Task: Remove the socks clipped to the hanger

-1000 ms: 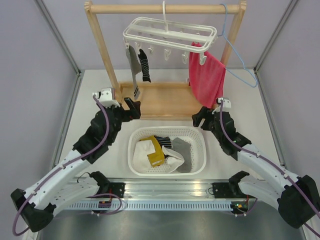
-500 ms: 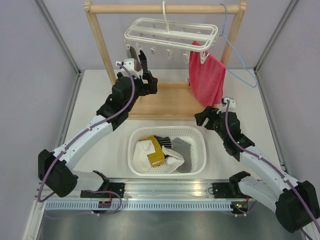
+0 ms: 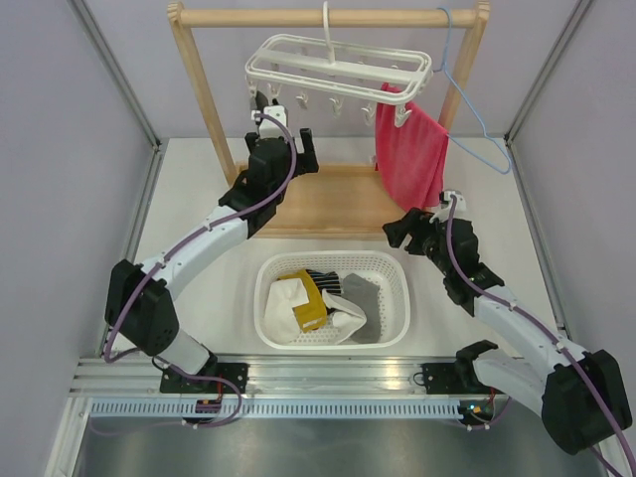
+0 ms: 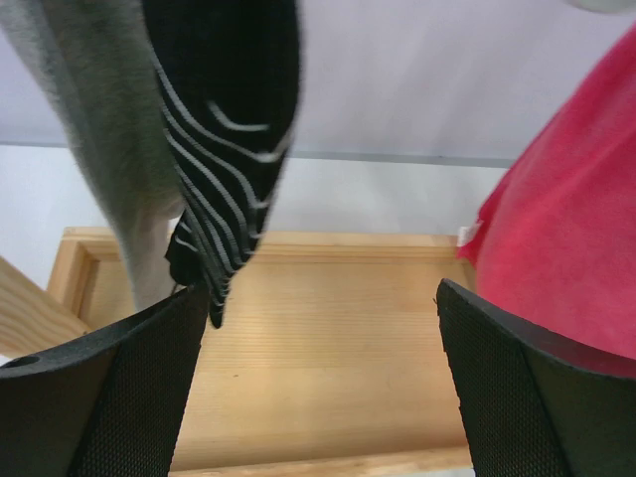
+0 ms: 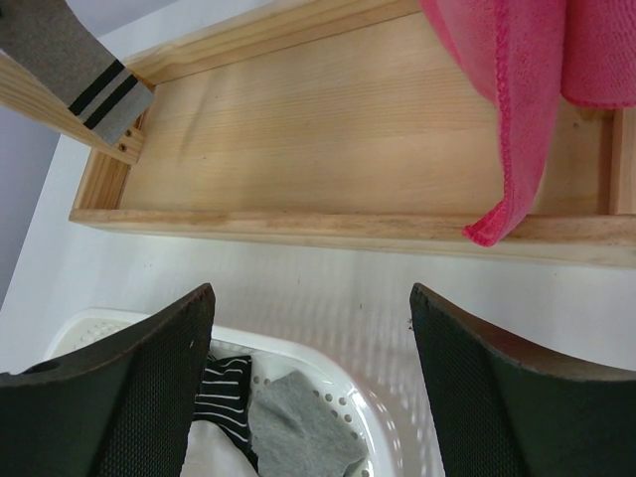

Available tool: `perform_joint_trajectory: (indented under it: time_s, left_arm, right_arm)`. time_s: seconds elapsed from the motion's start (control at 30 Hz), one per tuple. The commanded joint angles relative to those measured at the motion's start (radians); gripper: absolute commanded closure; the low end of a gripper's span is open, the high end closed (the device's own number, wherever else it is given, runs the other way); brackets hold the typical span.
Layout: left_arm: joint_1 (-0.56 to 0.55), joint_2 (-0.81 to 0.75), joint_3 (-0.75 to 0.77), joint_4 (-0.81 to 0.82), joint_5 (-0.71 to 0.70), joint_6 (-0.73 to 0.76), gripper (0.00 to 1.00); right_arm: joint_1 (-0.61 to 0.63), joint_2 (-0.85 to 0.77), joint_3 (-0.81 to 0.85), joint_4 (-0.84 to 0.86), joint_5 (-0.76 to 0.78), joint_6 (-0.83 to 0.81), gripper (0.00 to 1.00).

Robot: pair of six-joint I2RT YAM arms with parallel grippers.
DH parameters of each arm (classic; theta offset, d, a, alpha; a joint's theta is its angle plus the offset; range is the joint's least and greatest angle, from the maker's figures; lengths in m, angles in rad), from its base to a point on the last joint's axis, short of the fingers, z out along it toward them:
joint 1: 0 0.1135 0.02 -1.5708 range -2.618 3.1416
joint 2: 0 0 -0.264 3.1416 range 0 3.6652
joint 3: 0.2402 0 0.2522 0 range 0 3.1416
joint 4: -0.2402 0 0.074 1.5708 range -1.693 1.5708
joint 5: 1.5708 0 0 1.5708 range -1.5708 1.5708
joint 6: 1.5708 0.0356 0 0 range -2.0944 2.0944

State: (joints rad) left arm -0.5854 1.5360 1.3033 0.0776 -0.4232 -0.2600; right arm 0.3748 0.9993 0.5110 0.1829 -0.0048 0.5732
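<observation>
The white hanger point(image 3: 338, 68) hangs by its hook from the wooden rail, its clips dangling. Under its left end hang a grey sock point(image 4: 109, 149) and a black-and-white striped sock point(image 4: 229, 149). My left gripper point(image 3: 285, 139) is raised just in front of them and hides most of them in the top view. It is open point(image 4: 323, 328), and the striped sock's tip sits just above its left finger point(image 4: 149, 378). My right gripper point(image 3: 407, 231) is open point(image 5: 313, 397) and empty, low over the table between the basket and the rack's base.
A white basket point(image 3: 334, 257) near the arms holds yellow, white, grey and striped socks. A red towel point(image 3: 409, 154) hangs from the hanger's right end. A blue wire hanger point(image 3: 467, 109) hangs at the far right. The wooden rack's base point(image 3: 328, 199) lies below.
My left arm has swung across from over the table beside the rack's base to the hanging socks. The right gripper shifted slightly. The hanger swayed a little.
</observation>
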Motion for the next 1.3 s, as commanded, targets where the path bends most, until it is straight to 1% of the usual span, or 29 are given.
perform_joint_trajectory:
  time_s: [0.0, 0.07, 0.2, 0.23, 0.27, 0.3, 0.37, 0.4, 0.47, 0.5, 0.53, 0.57, 0.73, 0.8, 0.93, 0.97, 1.03, 1.07, 1.1, 1.2, 1.27]
  left_arm:
    - [0.009, 0.021, 0.05, 0.039, -0.1, 0.047, 0.04]
    - [0.01, 0.033, 0.053, 0.053, -0.111, 0.051, 0.07]
    - [0.015, 0.062, 0.063, 0.08, -0.13, 0.079, 0.23]
    - [0.016, 0.067, 0.065, 0.083, -0.129, 0.082, 0.25]
    - [0.018, 0.073, 0.068, 0.09, -0.126, 0.085, 0.29]
    - [0.018, 0.084, 0.071, 0.093, -0.124, 0.09, 0.4]
    - [0.019, 0.093, 0.077, 0.103, -0.111, 0.099, 0.53]
    - [0.022, 0.101, 0.079, 0.105, -0.109, 0.1, 0.63]
    - [0.025, 0.105, 0.082, 0.109, -0.092, 0.107, 0.71]
    - [0.027, 0.105, 0.079, 0.114, -0.088, 0.11, 0.83]
    - [0.029, 0.104, 0.079, 0.116, -0.088, 0.11, 0.92]
    - [0.027, 0.098, 0.074, 0.116, -0.081, 0.108, 0.97]
    - [0.027, 0.013, 0.002, 0.111, -0.026, 0.073, 0.98]
    - [0.027, -0.046, -0.033, 0.1, -0.003, 0.042, 0.98]
    - [0.027, -0.123, -0.045, 0.028, 0.072, -0.002, 0.98]
    - [0.027, -0.132, -0.042, -0.01, 0.116, -0.019, 0.98]
    - [0.027, -0.148, -0.016, -0.054, 0.158, -0.034, 0.98]
    - [0.027, -0.149, -0.004, -0.115, 0.19, -0.051, 0.98]
    - [0.027, -0.154, 0.016, -0.134, 0.208, -0.056, 0.98]
    - [0.025, -0.162, 0.042, -0.206, 0.268, -0.079, 0.98]
    - [0.025, -0.171, 0.051, -0.234, 0.3, -0.09, 0.98]
  right_arm:
    - [-0.014, 0.001, -0.003, 0.072, -0.035, 0.007, 0.17]
    - [-0.022, 0.001, -0.005, 0.072, -0.043, 0.005, 0.17]
    - [-0.037, 0.001, -0.009, 0.075, -0.057, 0.004, 0.17]
    - [-0.04, 0.001, -0.009, 0.075, -0.061, 0.004, 0.17]
    - [-0.043, 0.001, -0.009, 0.076, -0.063, 0.004, 0.17]
    - [-0.046, 0.001, -0.011, 0.076, -0.064, 0.005, 0.17]
    - [-0.05, 0.001, -0.011, 0.078, -0.07, 0.005, 0.17]
    - [-0.053, 0.004, -0.011, 0.079, -0.073, 0.005, 0.17]
    - [-0.054, 0.005, -0.011, 0.081, -0.077, 0.005, 0.17]
    - [-0.053, 0.007, -0.009, 0.082, -0.078, 0.007, 0.17]
    - [-0.056, 0.005, -0.009, 0.082, -0.08, 0.005, 0.17]
    - [-0.056, 0.007, -0.009, 0.082, -0.08, 0.005, 0.18]
    - [-0.056, 0.022, 0.003, 0.086, -0.144, -0.065, 0.18]
    - [-0.056, 0.028, 0.001, 0.098, -0.162, -0.088, 0.18]
    - [-0.051, 0.024, -0.009, 0.167, -0.224, -0.085, 0.19]
    - [-0.044, 0.024, -0.011, 0.185, -0.236, -0.084, 0.19]
    - [-0.001, 0.019, -0.006, 0.227, -0.232, -0.099, 0.19]
    - [0.022, 0.019, 0.001, 0.228, -0.193, -0.116, 0.19]
    - [0.086, 0.022, 0.024, 0.222, -0.166, -0.131, 0.19]
    - [0.203, 0.048, 0.092, 0.195, -0.083, -0.185, 0.18]
    - [0.234, 0.067, 0.121, 0.196, -0.072, -0.199, 0.19]
